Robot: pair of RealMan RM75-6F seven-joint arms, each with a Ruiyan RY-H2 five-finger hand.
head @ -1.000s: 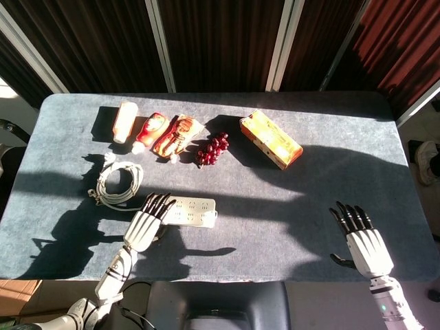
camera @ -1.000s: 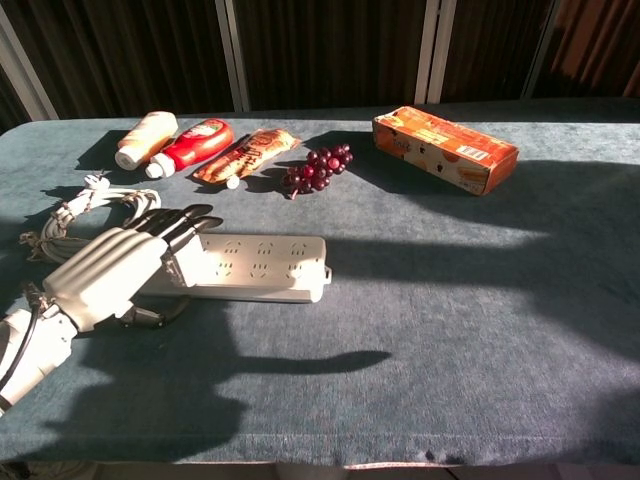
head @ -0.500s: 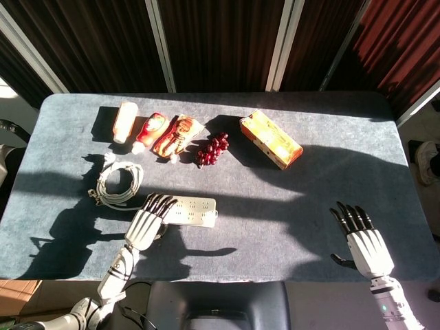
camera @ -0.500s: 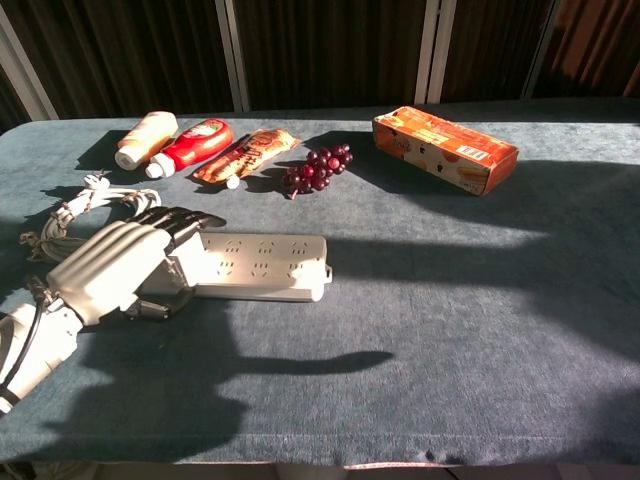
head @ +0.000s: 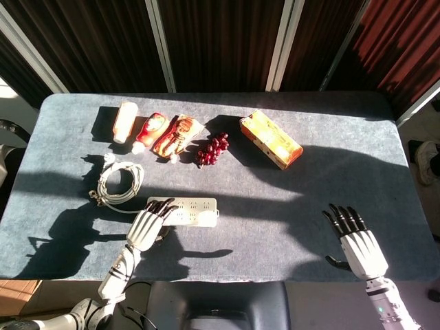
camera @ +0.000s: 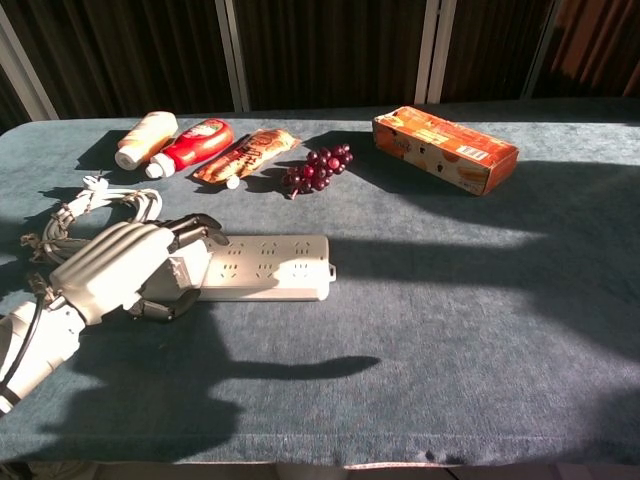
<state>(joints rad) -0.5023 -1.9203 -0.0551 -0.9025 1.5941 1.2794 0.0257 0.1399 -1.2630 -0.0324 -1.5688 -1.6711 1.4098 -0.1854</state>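
Left hand (camera: 125,270) grips near end of power strip (camera: 268,267), fingers curled over it; strip flat on table (camera: 480,300), just beside coiled cable (camera: 85,215). Right hand (head: 357,240) well apart from strip, apparently holding nothing, fingers spread.

One power strip (head: 187,211) is seen, with one coiled cable (head: 118,183). Two bottles are counted: a pale one (head: 124,122) and a red one (head: 151,130). One snack packet (head: 177,135), one bunch of grapes (head: 213,148) and one orange box (head: 271,139) are also seen.
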